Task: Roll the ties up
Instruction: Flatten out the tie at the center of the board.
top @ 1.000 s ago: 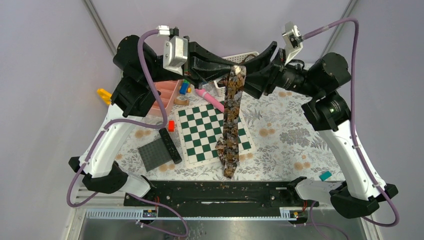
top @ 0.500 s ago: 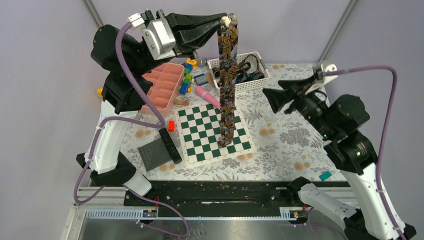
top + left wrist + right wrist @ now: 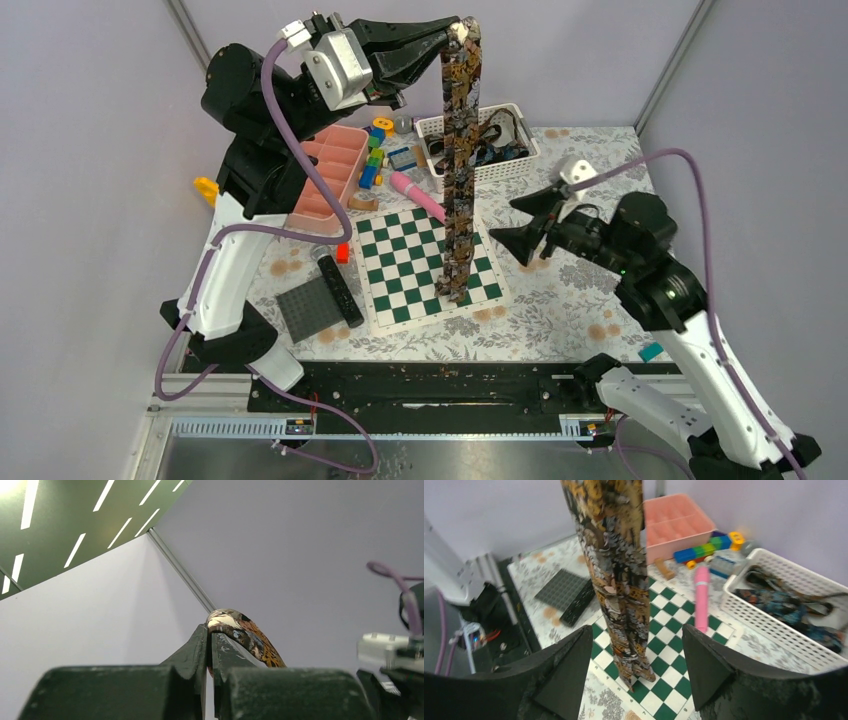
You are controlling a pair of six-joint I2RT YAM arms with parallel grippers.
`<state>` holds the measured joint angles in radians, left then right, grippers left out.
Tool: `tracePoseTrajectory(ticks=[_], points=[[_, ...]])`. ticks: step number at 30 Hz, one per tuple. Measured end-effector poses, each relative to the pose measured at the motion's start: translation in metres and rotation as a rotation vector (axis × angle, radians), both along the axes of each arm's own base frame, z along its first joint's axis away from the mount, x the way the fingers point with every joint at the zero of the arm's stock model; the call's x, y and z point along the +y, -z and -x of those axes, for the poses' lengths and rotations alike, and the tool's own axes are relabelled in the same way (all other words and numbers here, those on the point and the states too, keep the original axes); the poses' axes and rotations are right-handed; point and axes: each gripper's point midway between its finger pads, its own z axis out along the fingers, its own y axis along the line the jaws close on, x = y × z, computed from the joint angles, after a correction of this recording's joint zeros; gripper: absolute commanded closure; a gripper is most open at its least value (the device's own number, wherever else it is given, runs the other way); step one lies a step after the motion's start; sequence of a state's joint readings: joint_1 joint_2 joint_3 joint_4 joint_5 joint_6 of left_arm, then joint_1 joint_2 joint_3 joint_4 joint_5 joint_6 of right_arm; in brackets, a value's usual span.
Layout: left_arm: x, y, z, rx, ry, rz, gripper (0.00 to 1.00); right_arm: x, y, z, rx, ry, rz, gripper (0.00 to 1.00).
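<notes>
Tie [image 3: 460,170] now held by the left gripper [image 3: 455,35] alone, hanging full length.
Top view: left gripper has lifted high and pinches the tie's top end, tip down at the chessboard [image 3: 400,270]. Right gripper [image 3: 522,225] has let go and dropped beside the lower half, jaws spread. Left wrist: fingers pressed together on the fabric. Right wrist: tie hangs in front of the open fingers, untouched. You're probably set to catch the bottom end and start rolling.

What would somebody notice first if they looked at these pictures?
A long patterned tie dangles straight down, pinched at its top by the left gripper held up high. Its bottom end reaches the green-and-white checkerboard. On the right side, the right gripper is open and faces the tie.
</notes>
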<state>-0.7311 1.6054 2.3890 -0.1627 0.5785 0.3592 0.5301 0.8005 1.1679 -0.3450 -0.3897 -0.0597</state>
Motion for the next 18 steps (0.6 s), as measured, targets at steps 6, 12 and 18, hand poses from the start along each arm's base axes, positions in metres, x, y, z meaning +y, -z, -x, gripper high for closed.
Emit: tracePoseTrajectory(ticks=[6, 12, 18], points=[[0.002, -0.001, 0.0, 0.0, -0.005, 0.0, 1.0, 0.038, 0.037, -0.007, 0.01, -0.217, 0.06, 0.25], [0.012, -0.005, 0.006, -0.004, -0.013, 0.004, 1.0, 0.051, 0.051, -0.013, 0.004, -0.365, 0.062, 0.25], [0.024, -0.013, 0.016, -0.018, -0.025, 0.024, 1.0, 0.051, 0.085, -0.019, 0.016, -0.444, 0.002, 0.25]])
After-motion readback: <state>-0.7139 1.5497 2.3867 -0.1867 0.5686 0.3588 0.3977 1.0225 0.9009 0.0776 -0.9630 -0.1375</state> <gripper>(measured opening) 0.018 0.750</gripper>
